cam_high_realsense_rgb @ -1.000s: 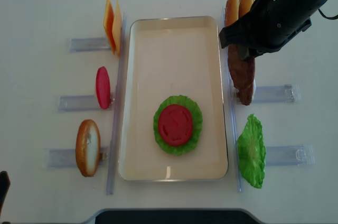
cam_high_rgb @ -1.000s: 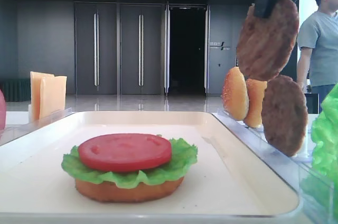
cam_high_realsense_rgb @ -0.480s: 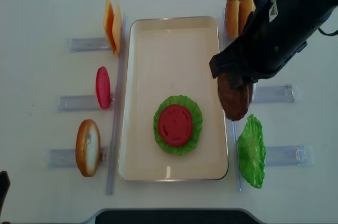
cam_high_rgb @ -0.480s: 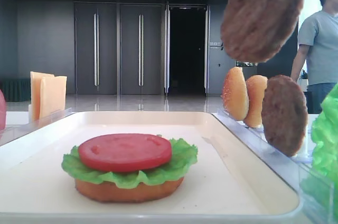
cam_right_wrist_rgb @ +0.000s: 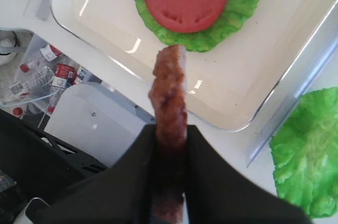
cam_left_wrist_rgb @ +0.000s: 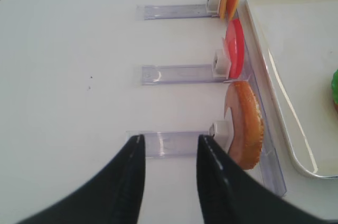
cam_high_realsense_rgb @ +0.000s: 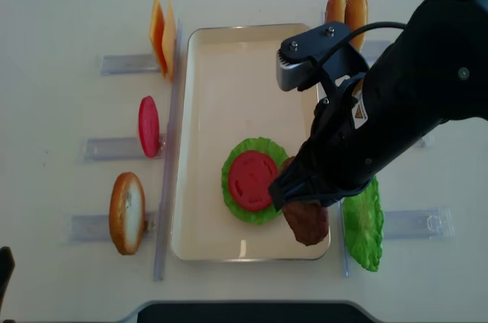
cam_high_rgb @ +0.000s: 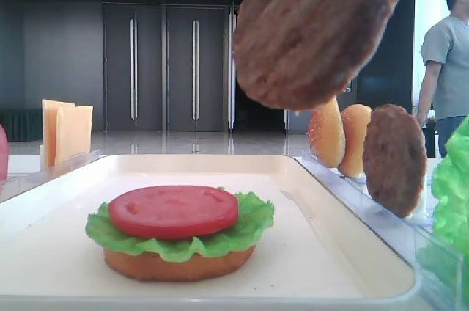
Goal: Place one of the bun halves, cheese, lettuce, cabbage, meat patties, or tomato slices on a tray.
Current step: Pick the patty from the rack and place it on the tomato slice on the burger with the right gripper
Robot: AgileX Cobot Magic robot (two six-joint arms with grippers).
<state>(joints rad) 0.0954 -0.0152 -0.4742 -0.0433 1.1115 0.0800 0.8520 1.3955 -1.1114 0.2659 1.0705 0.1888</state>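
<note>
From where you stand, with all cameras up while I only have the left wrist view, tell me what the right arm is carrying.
Observer: The right tool is shut on a meat patty, gripped by its edge so it hangs down on edge.
Operator: Say where it hangs relative to the tray.
Observer: In the overhead view the patty is over the tray's near right corner, beside the stack.
Operator: Describe that stack.
Observer: A tomato slice lies on lettuce on a flat bun half.
Operator: Report what remains in the right-side racks.
Observer: One more patty and two bun halves stand there on edge.
</note>
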